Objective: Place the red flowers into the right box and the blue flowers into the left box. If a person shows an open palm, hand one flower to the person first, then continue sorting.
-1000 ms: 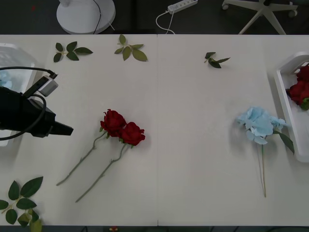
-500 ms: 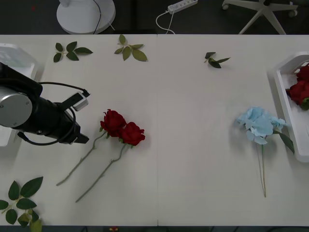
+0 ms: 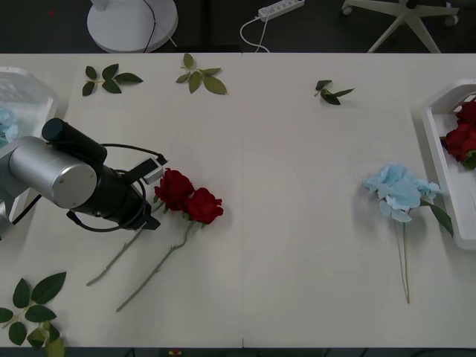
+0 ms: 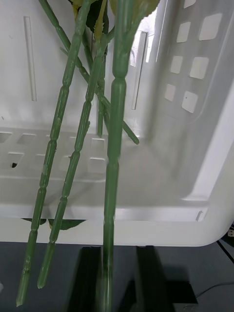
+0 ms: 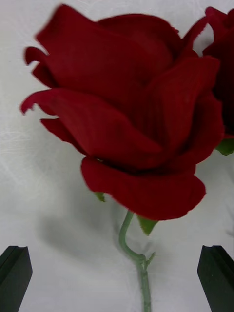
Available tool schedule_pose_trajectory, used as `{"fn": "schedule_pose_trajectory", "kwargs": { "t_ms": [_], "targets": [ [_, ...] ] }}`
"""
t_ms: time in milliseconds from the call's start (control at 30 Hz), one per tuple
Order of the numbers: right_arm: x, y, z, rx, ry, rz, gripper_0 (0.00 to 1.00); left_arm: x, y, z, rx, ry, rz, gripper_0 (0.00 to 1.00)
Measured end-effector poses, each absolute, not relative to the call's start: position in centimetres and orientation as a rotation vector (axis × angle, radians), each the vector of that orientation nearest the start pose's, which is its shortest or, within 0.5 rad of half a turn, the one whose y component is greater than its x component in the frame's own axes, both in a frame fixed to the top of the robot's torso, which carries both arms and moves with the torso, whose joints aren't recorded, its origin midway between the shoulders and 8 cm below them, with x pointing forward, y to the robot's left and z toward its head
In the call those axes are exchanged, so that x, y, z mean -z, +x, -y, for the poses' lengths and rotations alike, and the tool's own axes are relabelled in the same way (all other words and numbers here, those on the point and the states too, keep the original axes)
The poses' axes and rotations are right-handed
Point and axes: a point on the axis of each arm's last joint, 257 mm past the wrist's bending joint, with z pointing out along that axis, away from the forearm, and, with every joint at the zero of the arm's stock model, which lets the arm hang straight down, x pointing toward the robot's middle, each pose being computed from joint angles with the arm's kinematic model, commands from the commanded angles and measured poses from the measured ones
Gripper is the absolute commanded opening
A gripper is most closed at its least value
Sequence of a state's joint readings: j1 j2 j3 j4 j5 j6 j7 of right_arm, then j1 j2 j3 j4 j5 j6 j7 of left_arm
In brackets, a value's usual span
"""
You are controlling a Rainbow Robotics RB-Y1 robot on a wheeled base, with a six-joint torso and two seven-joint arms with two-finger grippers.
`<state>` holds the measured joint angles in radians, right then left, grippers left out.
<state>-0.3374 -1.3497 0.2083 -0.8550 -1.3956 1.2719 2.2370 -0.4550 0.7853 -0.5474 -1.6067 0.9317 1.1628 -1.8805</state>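
Observation:
Two red flowers (image 3: 175, 187) (image 3: 204, 206) lie side by side left of the table's middle, stems trailing toward me. My left gripper (image 3: 151, 220) hovers right at the left rose's stem. In the left wrist view it is open (image 5: 117, 280), black fingertips (image 5: 14, 278) wide on either side of the stem (image 5: 137, 258) just below that bloom (image 5: 126, 131). One of the blue flowers (image 3: 398, 190) lies near the right box (image 3: 437, 152), which holds red roses (image 3: 461, 140). The left box (image 3: 30, 83) holds a blue flower (image 3: 6, 123). My right arm stays at the right box (image 4: 161, 224), its wrist view looking along green stems (image 4: 116, 146) that overhang the rim.
Loose green leaf sprigs lie at the back left (image 3: 109, 77), back middle (image 3: 199, 77), back right (image 3: 332, 92) and front left corner (image 3: 33, 309). Wide bare tabletop separates the roses from the blue flower.
My left arm has swung right from the left box across the table and come down at the left rose's stem. The flowers have not moved.

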Motion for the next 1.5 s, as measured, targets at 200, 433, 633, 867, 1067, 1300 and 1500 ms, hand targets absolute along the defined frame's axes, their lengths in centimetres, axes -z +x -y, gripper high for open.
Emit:
{"fn": "schedule_pose_trajectory", "kwargs": {
  "t_ms": [200,433,633,867,1067,1300,1500],
  "targets": [
    [23.3,34.9,66.1,0.158,-0.178,-2.885,0.73,34.8,44.8,-20.8,0.106,1.167,-2.474,1.0],
    [21.2,36.3,64.9,0.116,-0.201,-2.841,0.87,35.9,45.5,-20.7,0.11,1.132,-2.51,1.0],
    [16.2,38.6,59.9,-0.002,-0.322,-2.777,0.93,35.7,46.5,-20.2,0.101,1.125,-2.502,0.81],
    [11.5,41.8,49.6,-0.198,-0.036,-2.731,1.0,35.5,47.9,-20.7,0.033,1.133,-2.469,0.03],
    [9.7,42.3,41.0,-0.224,-0.054,-2.692,1.0,35.6,48.1,-20.8,0.005,1.153,-2.46,0.0],
    [10.9,40.8,34.1,-0.317,0.055,-2.678,1.0,35.7,48.2,-21.1,-0.016,1.161,-2.457,0.0],
    [13.2,40.3,32.9,-0.254,0.121,-2.637,1.0,35.7,48.3,-21.1,-0.027,1.166,-2.453,0.0]
  ]
}}
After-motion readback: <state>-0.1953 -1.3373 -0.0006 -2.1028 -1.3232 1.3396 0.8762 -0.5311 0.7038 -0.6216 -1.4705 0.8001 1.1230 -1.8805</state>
